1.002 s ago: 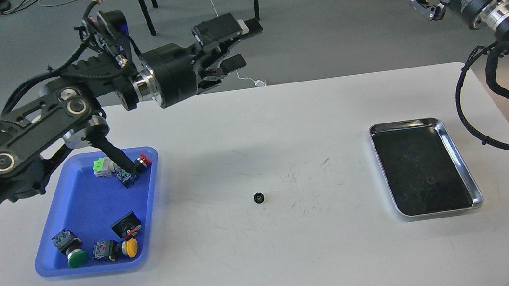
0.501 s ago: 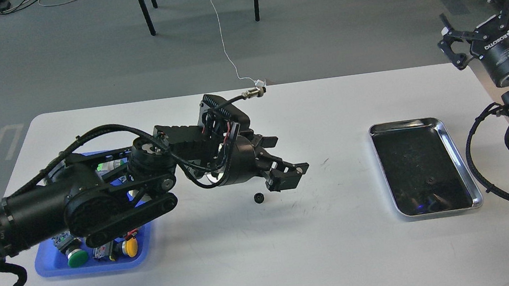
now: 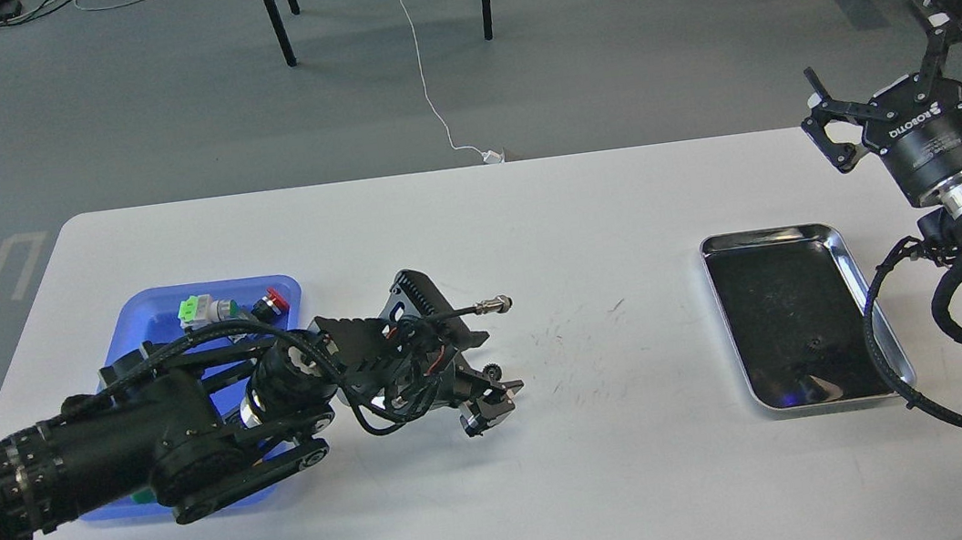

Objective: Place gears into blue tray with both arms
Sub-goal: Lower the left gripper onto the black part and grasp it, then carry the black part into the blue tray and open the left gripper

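The right gripper (image 3: 908,84), raised beyond the far right corner of the steel tray (image 3: 875,322), carries white lettering that seems to read ROBOTIQ upside down; its fingers stand wide apart, holding nothing. Well left of the steel tray, the left gripper (image 3: 490,400) reaches low over the white table (image 3: 564,498), fingers spread around or beside a small black gear (image 3: 490,371); contact is hard to judge. The left arm hides much of the blue tray (image 3: 139,314), where only green-white and red switches (image 3: 215,310) show.
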